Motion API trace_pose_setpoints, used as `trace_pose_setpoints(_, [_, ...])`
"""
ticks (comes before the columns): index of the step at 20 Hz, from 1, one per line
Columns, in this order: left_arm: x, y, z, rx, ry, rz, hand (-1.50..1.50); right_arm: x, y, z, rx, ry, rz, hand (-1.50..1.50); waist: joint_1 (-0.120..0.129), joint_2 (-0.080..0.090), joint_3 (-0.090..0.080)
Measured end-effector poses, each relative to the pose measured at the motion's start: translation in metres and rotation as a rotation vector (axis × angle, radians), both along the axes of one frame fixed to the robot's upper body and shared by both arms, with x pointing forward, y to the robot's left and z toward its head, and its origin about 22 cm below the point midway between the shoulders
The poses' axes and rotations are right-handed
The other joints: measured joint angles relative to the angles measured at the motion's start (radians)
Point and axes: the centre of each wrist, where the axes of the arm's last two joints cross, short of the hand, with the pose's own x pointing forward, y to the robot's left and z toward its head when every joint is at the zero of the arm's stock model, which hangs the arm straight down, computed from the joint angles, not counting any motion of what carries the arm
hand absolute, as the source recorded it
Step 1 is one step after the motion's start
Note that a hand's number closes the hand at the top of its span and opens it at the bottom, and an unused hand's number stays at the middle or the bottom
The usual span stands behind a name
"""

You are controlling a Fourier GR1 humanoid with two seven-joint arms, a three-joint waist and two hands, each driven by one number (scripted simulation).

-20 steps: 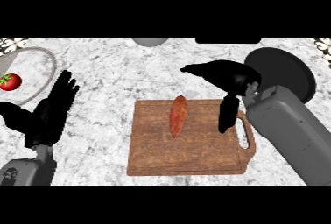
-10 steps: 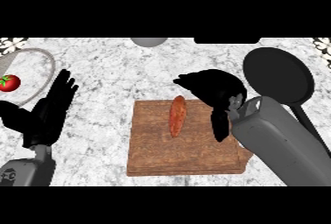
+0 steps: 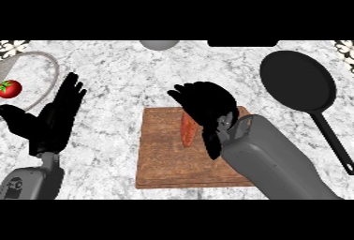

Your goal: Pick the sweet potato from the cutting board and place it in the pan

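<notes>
The right hand [image 3: 206,105] curled over the sweet potato [image 3: 187,131] on the cutting board [image 3: 166,159], reaching for it; the left hand [image 3: 52,117] rested released, left of the board.

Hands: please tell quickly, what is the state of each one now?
Left hand: open, fingers up, holding nothing.
Right hand: over the sweet potato on the cutting board; open or shut cannot be told.

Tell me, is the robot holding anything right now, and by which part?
Nothing is clearly held. The right hand arches over the upper end of the sweet potato on the cutting board; a hold cannot be told. The left hand rests open.
</notes>
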Motion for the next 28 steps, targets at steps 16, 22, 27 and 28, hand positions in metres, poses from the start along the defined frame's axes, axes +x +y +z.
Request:
trace_pose_setpoints(16, [0.000,0.011,-0.001,0.001,-0.002,-0.007,0.00,0.025,0.020,-0.049,-0.083,0.030,-0.060,-1.50,0.003,0.002,0.000])
trace_pose_setpoints(22, [0.002,0.004,0.000,0.001,-0.008,-0.003,0.00,0.033,0.018,-0.067,-0.099,0.050,-0.061,-1.50,0.002,0.002,0.000])
trace_pose_setpoints(27, [-0.001,0.008,0.007,0.005,-0.007,-0.003,0.00,0.034,0.020,-0.086,-0.067,0.051,-0.063,-1.50,0.004,0.001,0.000])
trace_pose_setpoints(28, [0.000,0.007,0.006,0.002,-0.006,-0.003,0.00,0.033,0.019,-0.089,-0.057,0.056,-0.063,-1.50,0.003,0.001,0.000])
